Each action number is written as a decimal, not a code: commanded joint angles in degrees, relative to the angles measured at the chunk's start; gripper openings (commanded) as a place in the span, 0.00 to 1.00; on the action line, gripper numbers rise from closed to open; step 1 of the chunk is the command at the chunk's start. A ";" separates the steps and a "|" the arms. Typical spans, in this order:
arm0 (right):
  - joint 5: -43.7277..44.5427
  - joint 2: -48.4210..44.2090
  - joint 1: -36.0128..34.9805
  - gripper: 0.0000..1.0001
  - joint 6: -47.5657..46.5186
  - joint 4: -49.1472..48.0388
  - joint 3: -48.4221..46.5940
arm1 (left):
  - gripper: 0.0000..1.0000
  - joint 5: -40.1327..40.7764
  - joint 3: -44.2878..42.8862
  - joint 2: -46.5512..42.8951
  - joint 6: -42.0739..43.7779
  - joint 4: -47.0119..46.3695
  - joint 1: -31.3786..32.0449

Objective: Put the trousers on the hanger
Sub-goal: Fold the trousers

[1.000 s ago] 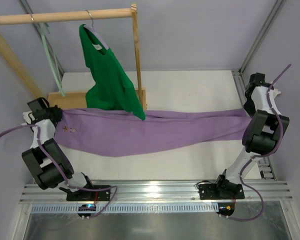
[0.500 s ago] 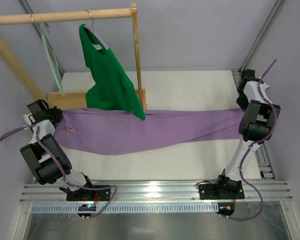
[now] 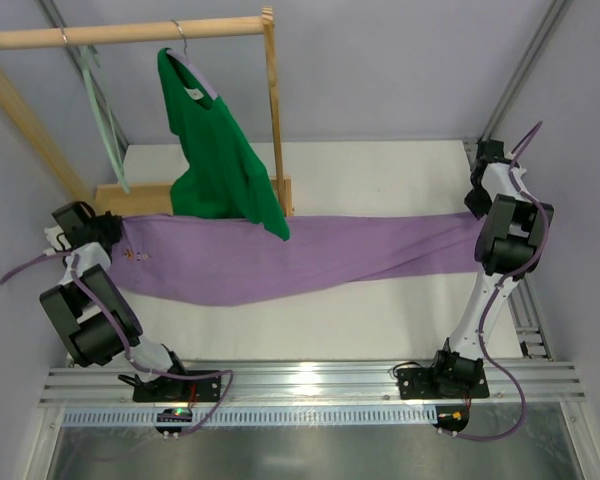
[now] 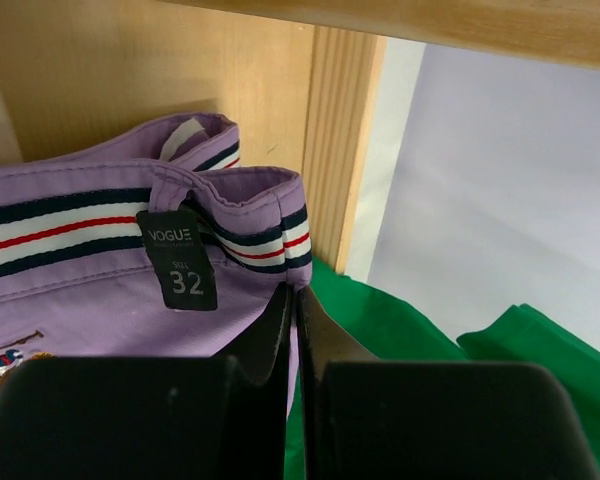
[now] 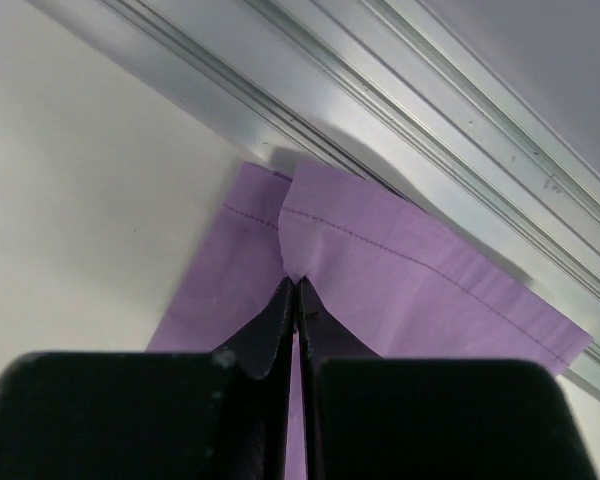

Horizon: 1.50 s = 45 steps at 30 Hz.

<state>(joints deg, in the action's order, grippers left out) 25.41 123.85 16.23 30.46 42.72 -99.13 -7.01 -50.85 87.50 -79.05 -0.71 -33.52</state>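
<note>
The lilac trousers [image 3: 280, 258] hang stretched between my two grippers across the white table. My left gripper [image 3: 112, 228] is shut on the striped waistband [image 4: 80, 230], next to the black size label. My right gripper [image 3: 480, 215] is shut on the leg hem [image 5: 380, 270] by the right rail. The pale mint-green hanger [image 3: 102, 120] hangs empty from the wooden rod at the back left, apart from both grippers.
A bright green top [image 3: 220, 160] hangs on a metal-hooked hanger from the wooden rack [image 3: 130, 32]; its lower edge overlaps the trousers. The rack's post [image 3: 275, 120] and wooden base [image 4: 130, 70] stand just behind the waistband. Aluminium rails [image 3: 510, 300] border the right side.
My right arm has moved back and inward with the hem; my left gripper has barely moved. The trousers are still stretched out.
</note>
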 commanded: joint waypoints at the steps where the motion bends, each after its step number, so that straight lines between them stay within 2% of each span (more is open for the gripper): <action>1: -2.89 0.16 -0.14 0.04 -3.55 -3.69 -1.59 | 0.01 -0.80 -0.65 1.17 0.47 -9.57 -1.11; 3: -6.93 0.34 -0.67 0.09 -4.96 -4.05 -1.68 | 0.01 -2.30 -1.44 1.96 1.00 -9.92 -1.11; 4: -7.47 0.16 -1.02 0.14 -5.75 -3.96 -1.59 | 0.05 -3.70 -1.79 2.75 1.43 -9.66 -1.02; 5: -8.09 -0.62 -1.28 0.27 -5.93 -3.70 -1.33 | 0.11 -4.59 -2.06 3.11 1.61 -9.75 -1.02; 6: -8.79 -1.33 -1.55 0.32 -6.28 -3.35 -1.07 | 0.24 -5.29 -2.58 3.28 1.87 -9.75 -1.02; 8: -11.08 -3.86 -2.08 0.41 -6.38 -2.73 -0.10 | 0.39 -7.31 -3.02 3.37 3.01 -9.75 -1.02; 9: -11.34 -5.01 -2.25 0.46 -6.20 -2.29 0.43 | 0.51 -7.67 -4.07 3.11 3.63 -8.88 -1.11; 15: -16.26 -16.77 -2.25 0.54 -4.89 -2.03 8.86 | 0.70 -8.11 -6.19 -1.10 8.11 -2.99 -0.76; 20: -22.33 -24.35 -2.25 0.59 -1.02 -1.68 18.95 | 0.76 -8.37 -5.76 -4.97 10.57 2.10 -0.41; 25: -21.46 -26.91 -2.08 0.58 5.48 3.24 24.07 | 0.86 -8.11 -3.73 -8.92 13.30 8.60 1.17; 29: -18.90 -29.62 -0.41 0.56 6.54 4.83 29.59 | 0.86 -7.32 -2.06 -12.35 16.20 14.41 1.35; 32: -18.82 -33.22 3.01 0.56 6.28 0.54 36.17 | 0.85 -6.45 0.13 -15.16 18.48 18.19 1.35; 36: -19.78 -33.33 6.97 0.56 5.84 -3.59 41.29 | 0.84 -5.83 2.07 -17.19 21.21 21.10 1.35; 43: -22.33 -32.09 7.33 0.55 5.14 -5.54 40.34 | 0.82 -3.45 4.88 -17.63 23.50 24.26 0.39; 45: -23.47 -32.71 7.24 0.55 5.23 -5.45 39.90 | 0.79 -4.59 4.80 -17.02 24.46 25.40 -0.75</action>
<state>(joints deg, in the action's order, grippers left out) 4.03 92.62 23.66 35.66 39.38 -57.01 -11.77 -45.87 70.67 -57.56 22.37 -32.80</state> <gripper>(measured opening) 0.556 0.797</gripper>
